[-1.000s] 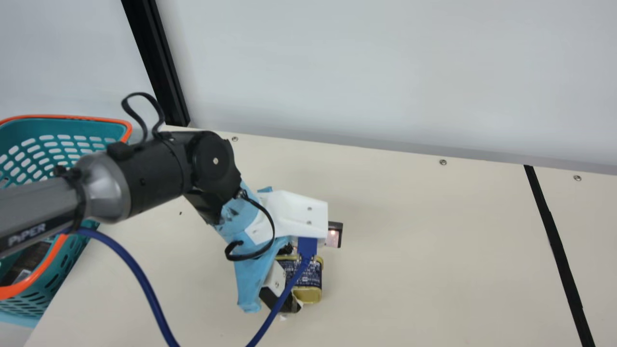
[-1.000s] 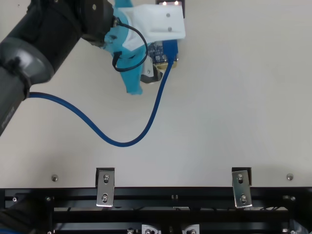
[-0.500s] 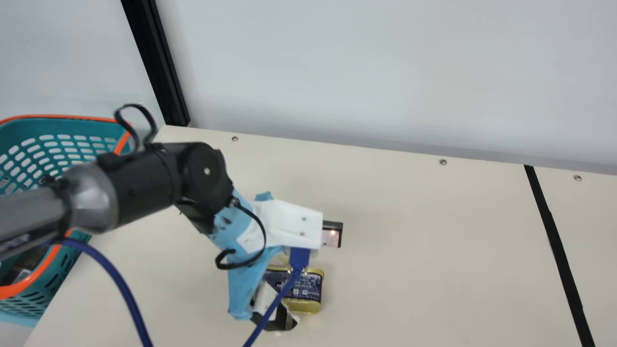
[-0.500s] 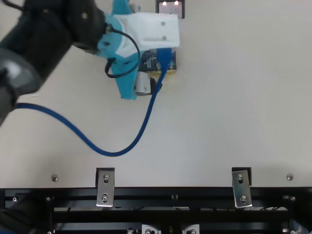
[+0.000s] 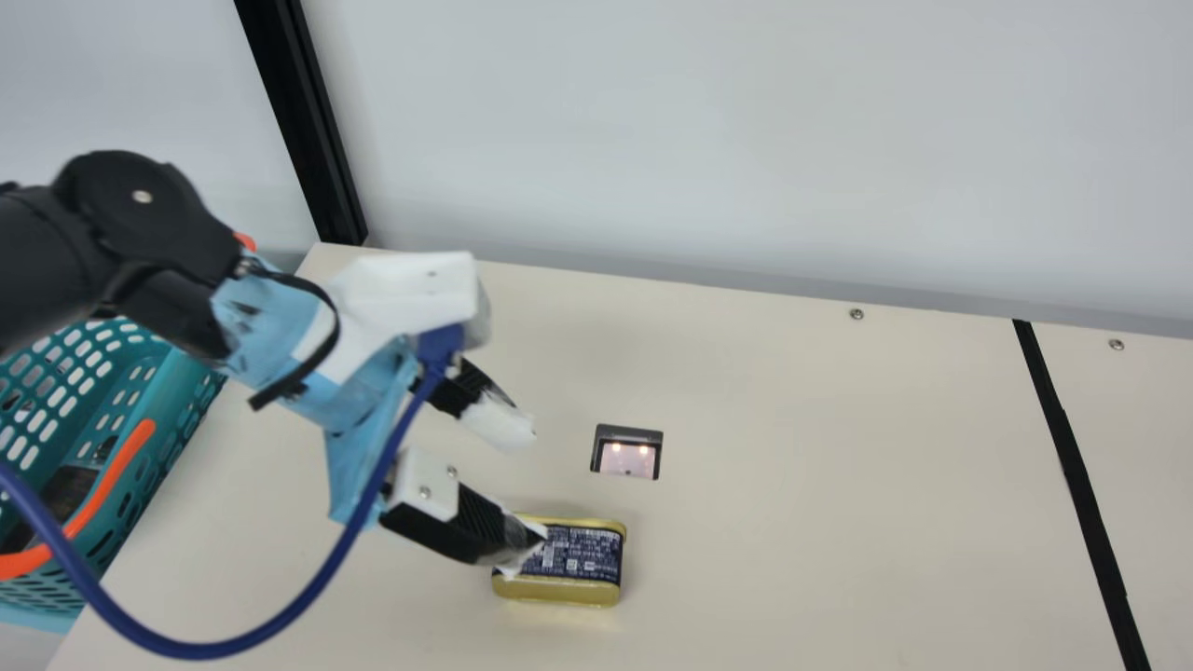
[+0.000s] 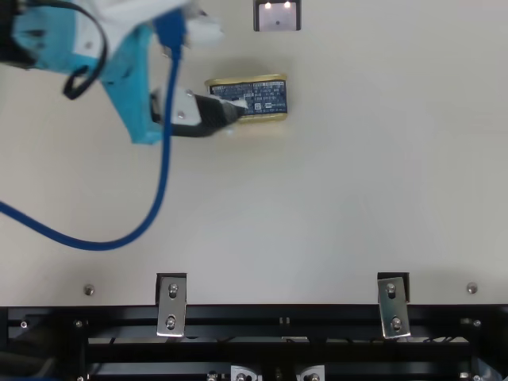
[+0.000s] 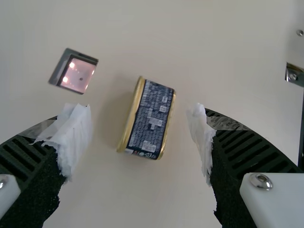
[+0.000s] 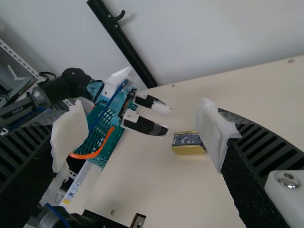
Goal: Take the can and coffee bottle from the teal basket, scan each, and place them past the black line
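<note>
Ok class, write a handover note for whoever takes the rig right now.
Left claw: open, near the can, holding nothing.
Right claw: open, empty.
Can: on the table by the lit scanner, short of the black line.
Teal basket: holds something dark; can't tell if coffee bottle.
Done: can out of basket; scan unconfirmed.
To do: can past line; bottle scanned, placed.

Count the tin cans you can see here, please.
1. The gold-edged can lies on the cream table, near the lit scanner window. Others may be hidden in the teal basket, whose inside is only partly visible.
</note>
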`<state>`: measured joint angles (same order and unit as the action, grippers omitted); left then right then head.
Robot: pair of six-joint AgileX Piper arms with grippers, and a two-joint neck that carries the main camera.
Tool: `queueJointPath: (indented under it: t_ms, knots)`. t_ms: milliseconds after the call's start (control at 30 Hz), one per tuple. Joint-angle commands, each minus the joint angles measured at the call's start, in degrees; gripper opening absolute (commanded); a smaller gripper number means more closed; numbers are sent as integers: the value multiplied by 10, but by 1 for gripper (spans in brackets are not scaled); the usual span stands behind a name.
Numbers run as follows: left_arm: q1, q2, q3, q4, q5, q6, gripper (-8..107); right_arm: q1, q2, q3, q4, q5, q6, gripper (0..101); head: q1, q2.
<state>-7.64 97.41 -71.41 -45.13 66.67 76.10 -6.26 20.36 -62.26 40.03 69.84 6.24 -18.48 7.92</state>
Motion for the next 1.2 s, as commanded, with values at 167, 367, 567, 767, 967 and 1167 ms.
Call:
queueJointPath:
  t_ms: [167,367,567,767,967,1167]
  knots:
    - [17,-75,81,-45,-243,18,90,39,44,-5,-26,-22,-17,101,-2,-8]
    - [6,-129,158,-103,-392,65,90,103,124,-24,-65,-55,-40,101,-2,-8]
    - [10,-171,213,-166,-477,112,90,171,232,-61,-104,-78,-68,101,-2,-8]
    - [27,-189,240,-187,-490,125,90,184,272,-90,-103,-83,-98,101,-2,-8]
    - [35,-188,253,-191,-495,123,90,184,307,-95,-104,-91,-109,101,-2,-8]
    - [19,-201,244,-154,-525,89,90,185,312,-95,-111,-86,-108,101,-2,-8]
